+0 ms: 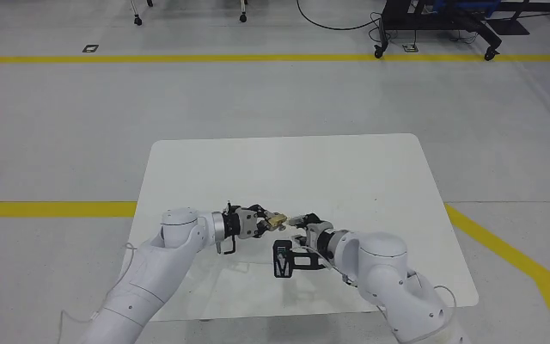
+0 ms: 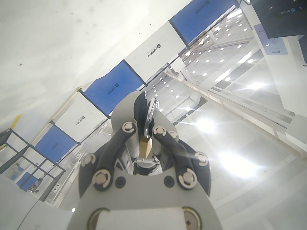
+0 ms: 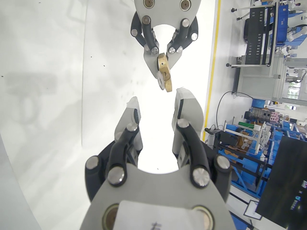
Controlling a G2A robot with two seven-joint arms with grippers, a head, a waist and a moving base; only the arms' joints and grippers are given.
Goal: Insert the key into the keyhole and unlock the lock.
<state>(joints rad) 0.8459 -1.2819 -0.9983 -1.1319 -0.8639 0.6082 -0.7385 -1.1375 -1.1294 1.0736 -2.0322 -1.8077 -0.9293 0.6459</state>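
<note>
One lock (image 3: 167, 72) — pinched in left gripper (image 3: 164, 69), just beyond spread right gripper (image 3: 158, 98).

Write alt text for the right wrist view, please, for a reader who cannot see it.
The left gripper holds a brass lock in its shut jaws. It faces the right gripper, whose jaws stand open just short of the lock and hold nothing.

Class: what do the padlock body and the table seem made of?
The padlock body looks like brass: yellow metallic sheen. The table looks smooth matte white, perhaps laminate or plastic; hard to tell.
</note>
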